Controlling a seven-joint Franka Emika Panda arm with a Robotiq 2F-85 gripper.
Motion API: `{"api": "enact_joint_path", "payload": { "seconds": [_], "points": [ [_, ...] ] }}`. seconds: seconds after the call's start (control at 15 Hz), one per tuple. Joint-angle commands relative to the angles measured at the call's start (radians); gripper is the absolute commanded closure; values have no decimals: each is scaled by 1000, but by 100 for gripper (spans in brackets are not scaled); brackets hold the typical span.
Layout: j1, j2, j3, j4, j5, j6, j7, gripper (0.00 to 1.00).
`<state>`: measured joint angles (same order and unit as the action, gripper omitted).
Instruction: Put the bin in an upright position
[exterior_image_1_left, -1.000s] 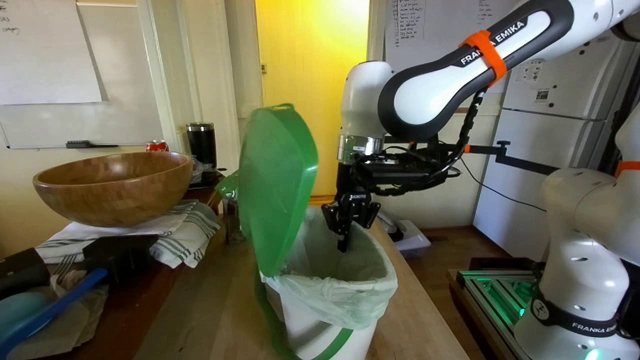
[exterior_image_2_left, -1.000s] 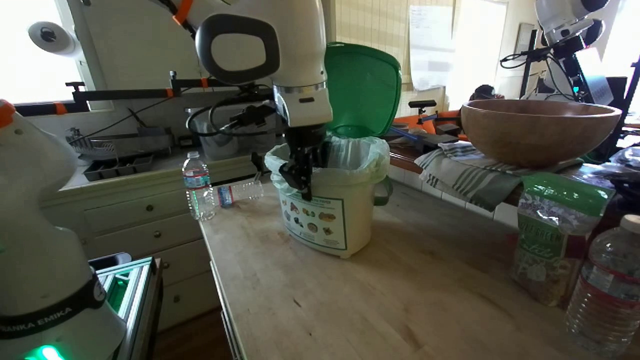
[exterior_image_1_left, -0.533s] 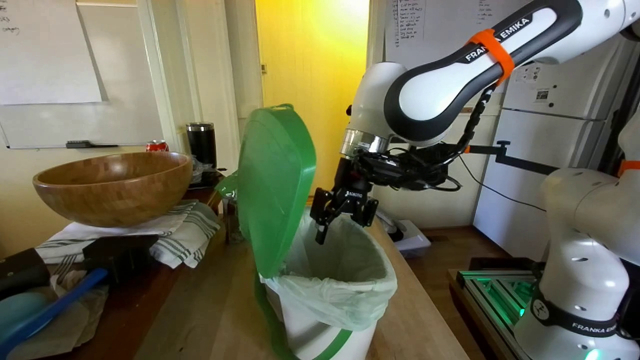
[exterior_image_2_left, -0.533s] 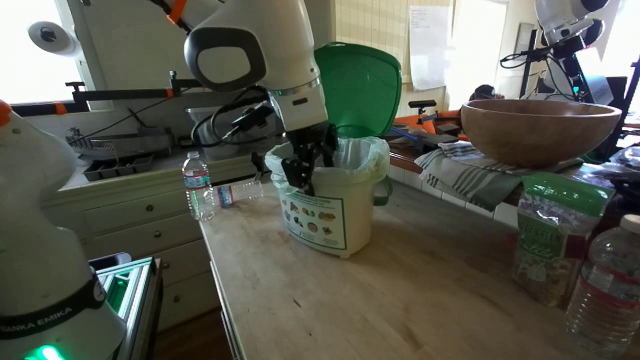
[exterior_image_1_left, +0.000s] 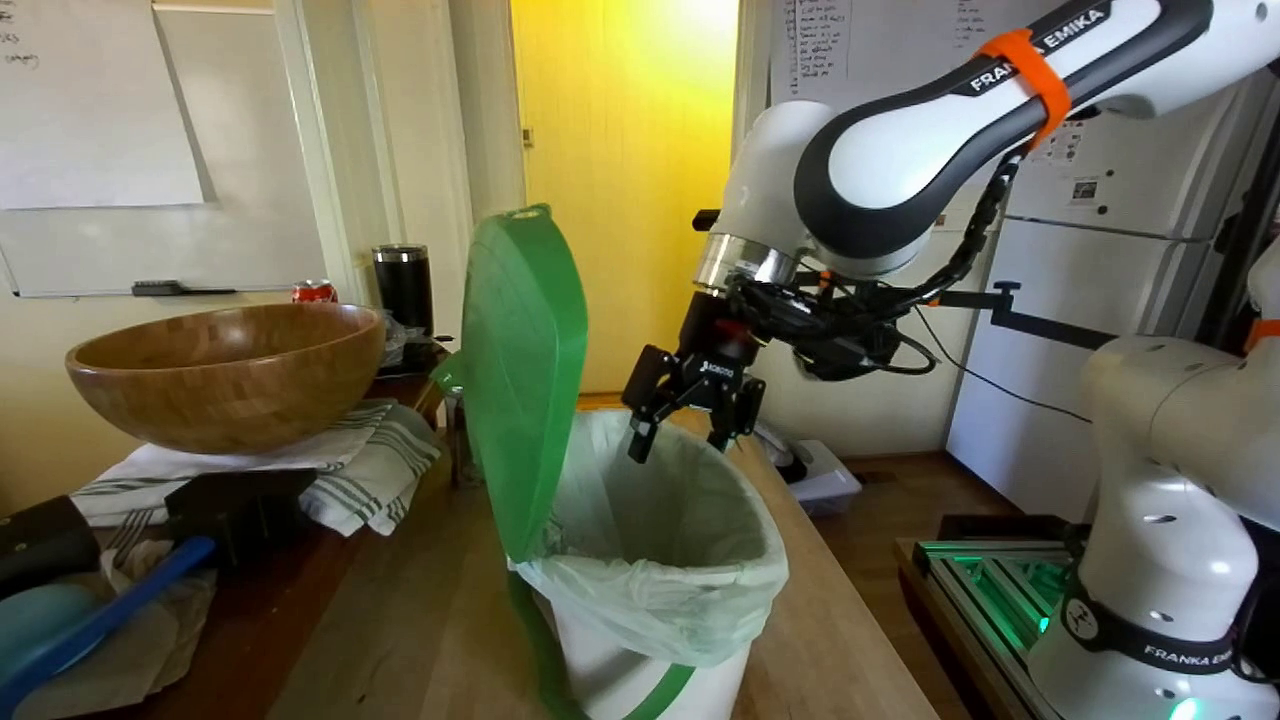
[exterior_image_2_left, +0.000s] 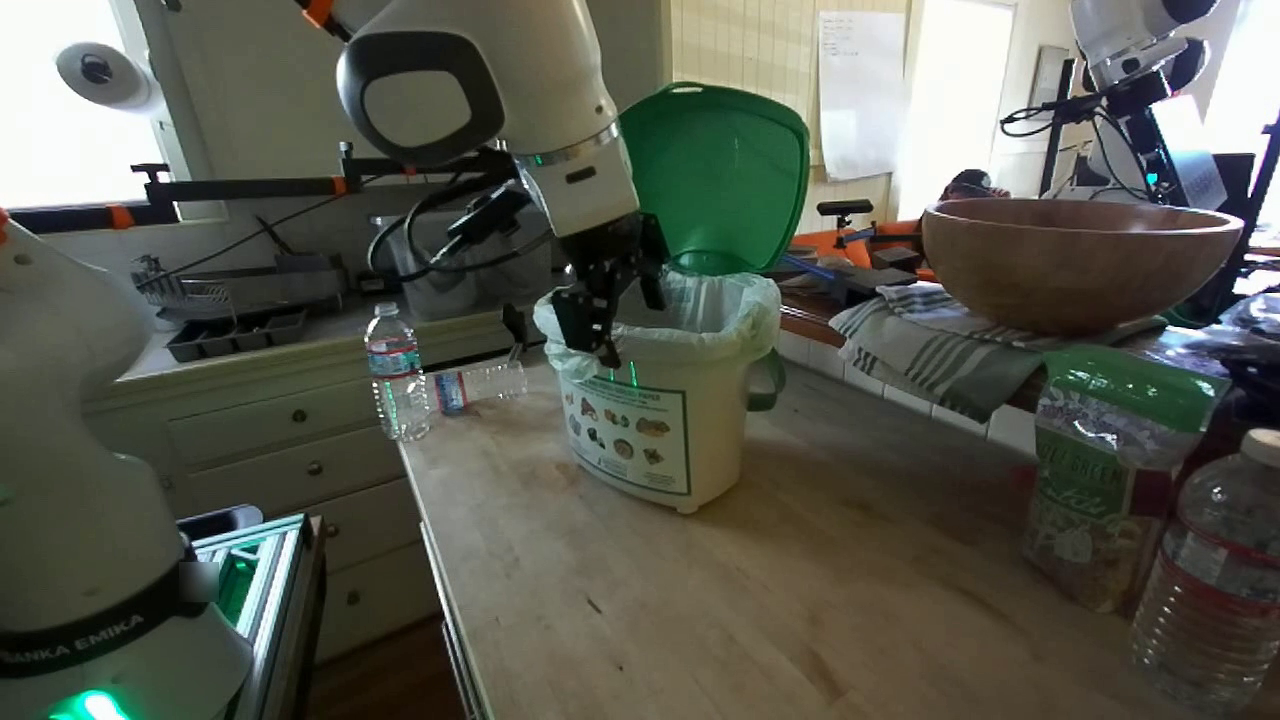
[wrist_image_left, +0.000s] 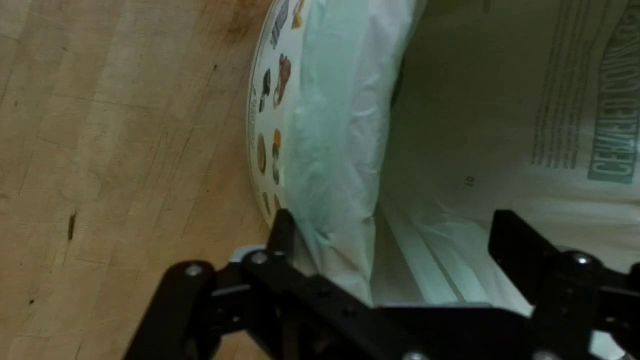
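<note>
The white bin stands upright on the wooden counter, its printed label facing out. Its green lid is swung up, seen in both exterior views. A pale green liner folds over the rim. My gripper is at the rim on the label side, tilted, with its jaws spread wide. In the wrist view the gripper straddles the liner-covered rim: one finger is outside the wall, the other finger over the opening. Neither appears clamped on the rim.
A large wooden bowl sits on a striped towel beside the counter. An upright water bottle and a lying bottle are near the counter's edge. A snack bag and another bottle stand opposite.
The jaws have spread from nearly together to wide apart. My gripper has tilted and risen a little at the rim. The bin and its lid have shifted slightly.
</note>
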<state>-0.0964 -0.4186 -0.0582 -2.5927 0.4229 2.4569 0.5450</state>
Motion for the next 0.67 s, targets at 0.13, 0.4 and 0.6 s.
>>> {"api": "enact_joint_path", "payload": {
  "seconds": [0.13,0.4,0.6],
  "points": [
    [-20,-79,24,-39,-4,-35,25,0],
    [-48,-97,35,-35,-37,-113,76,0],
    [-63,-124,40,-33,-90,-174,42,0]
  ]
}}
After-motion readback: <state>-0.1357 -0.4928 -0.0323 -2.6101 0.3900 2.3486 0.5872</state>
